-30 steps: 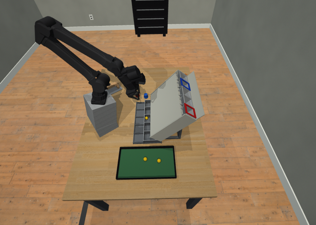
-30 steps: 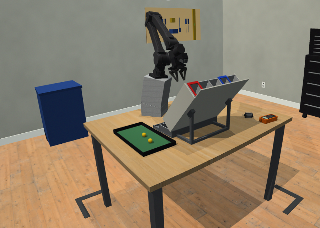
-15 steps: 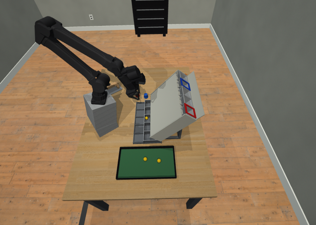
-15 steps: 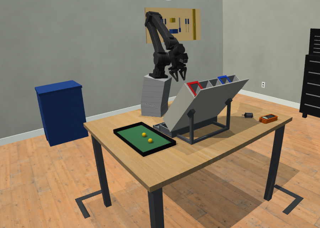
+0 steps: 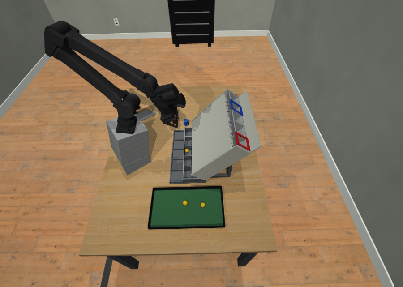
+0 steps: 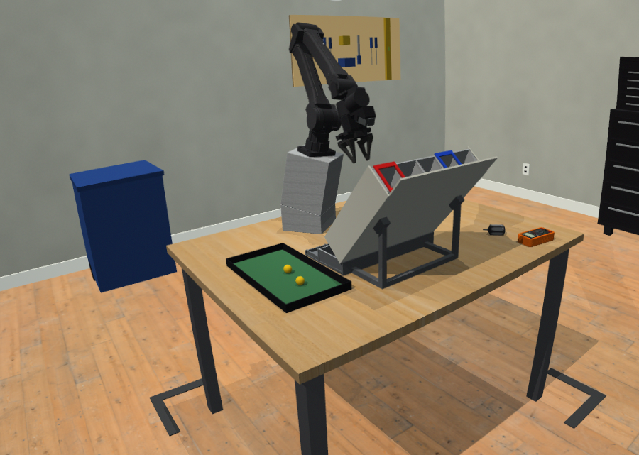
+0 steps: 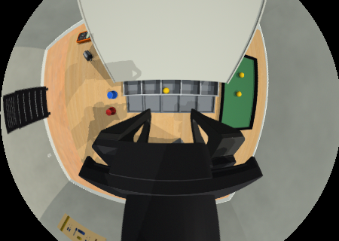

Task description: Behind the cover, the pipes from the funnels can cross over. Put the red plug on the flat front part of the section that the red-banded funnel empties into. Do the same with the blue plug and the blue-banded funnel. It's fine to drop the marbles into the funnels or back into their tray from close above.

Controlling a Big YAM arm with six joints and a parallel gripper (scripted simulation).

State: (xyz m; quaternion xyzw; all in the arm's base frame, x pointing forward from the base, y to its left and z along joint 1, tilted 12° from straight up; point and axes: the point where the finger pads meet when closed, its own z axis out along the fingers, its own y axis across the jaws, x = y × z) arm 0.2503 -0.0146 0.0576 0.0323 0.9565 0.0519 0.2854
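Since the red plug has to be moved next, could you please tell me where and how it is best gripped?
I would grip the red plug by opposite sides of its rounded body, coming from above: it looks short and stands apart from the blue plug.

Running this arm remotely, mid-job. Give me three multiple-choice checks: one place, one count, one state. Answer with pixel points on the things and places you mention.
1. Where is the loose yellow marble outside the green tray?
A) In the leftmost section in the wrist view
B) In the middle section
C) On the cover

2. How many marbles lie in the green tray?
A) One
B) Two
C) Four

3. How is the gripper?
A) Open, holding nothing
B) Shut on the red plug
C) Shut on a marble

1 B: the marble (image 5: 186,150) (image 7: 166,90) has two sections on either side.
2 B: two yellow balls show inside the green tray (image 5: 186,228) (image 6: 318,297) (image 7: 254,96).
3 A: the gripper (image 5: 177,125) (image 6: 361,160) (image 7: 170,112) has its fingers apart; the red plug (image 7: 111,111) stands off to one side.
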